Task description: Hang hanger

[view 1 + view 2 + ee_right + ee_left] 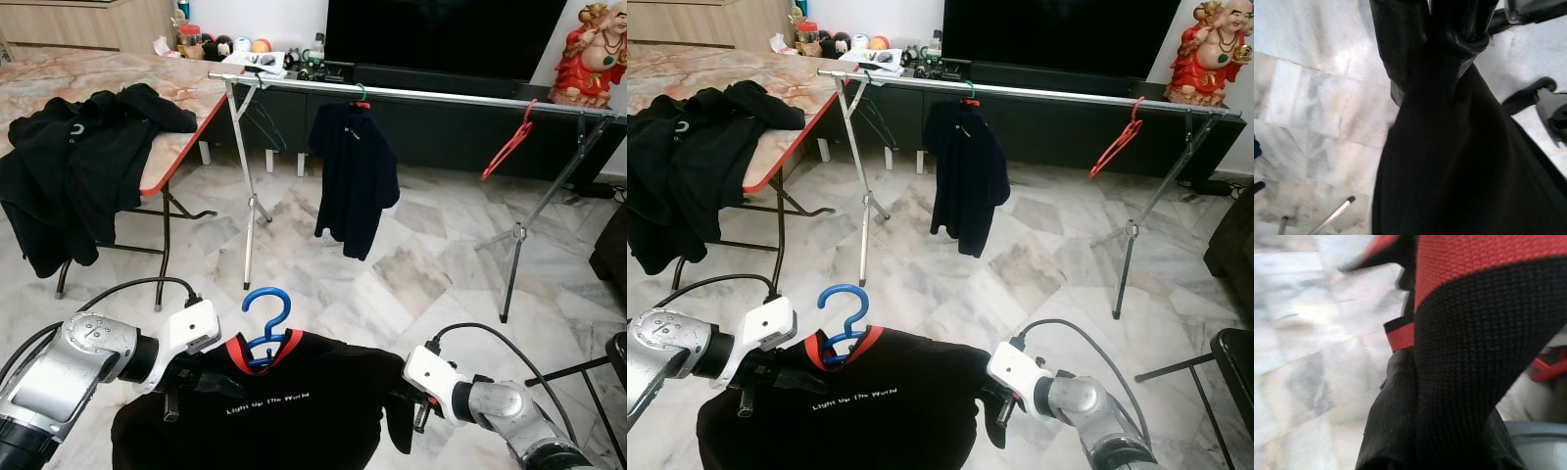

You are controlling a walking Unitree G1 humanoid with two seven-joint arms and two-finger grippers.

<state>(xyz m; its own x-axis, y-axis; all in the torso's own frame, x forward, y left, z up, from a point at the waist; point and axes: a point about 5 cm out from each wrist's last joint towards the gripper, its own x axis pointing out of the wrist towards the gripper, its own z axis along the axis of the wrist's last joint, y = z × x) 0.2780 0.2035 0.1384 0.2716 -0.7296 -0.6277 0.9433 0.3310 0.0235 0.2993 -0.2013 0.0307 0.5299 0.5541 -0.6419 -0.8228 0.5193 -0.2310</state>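
Left tool [181, 384]: you've got it clenched on the black shirt [284, 416] at its left shoulder, beside the red collar.
Right tool [411, 403]: clamped on the shirt's right sleeve.
Blue hanger [266, 328]: inside the shirt's neck, hook upright, held low between your arms.
Rail [441, 96]: well ahead, carrying a dark shirt [353, 176] and a red hanger [507, 145].
Bench [147, 93]: front-left, black clothes [78, 162] heaped on it.

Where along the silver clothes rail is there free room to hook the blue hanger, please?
The silver clothes rail is bare between the dark navy shirt on a green hanger and the empty red hanger; that is the widest gap. A shorter bare stretch lies left of the navy shirt, beside thin wire hangers. The marble-topped table is crowded with black clothes.
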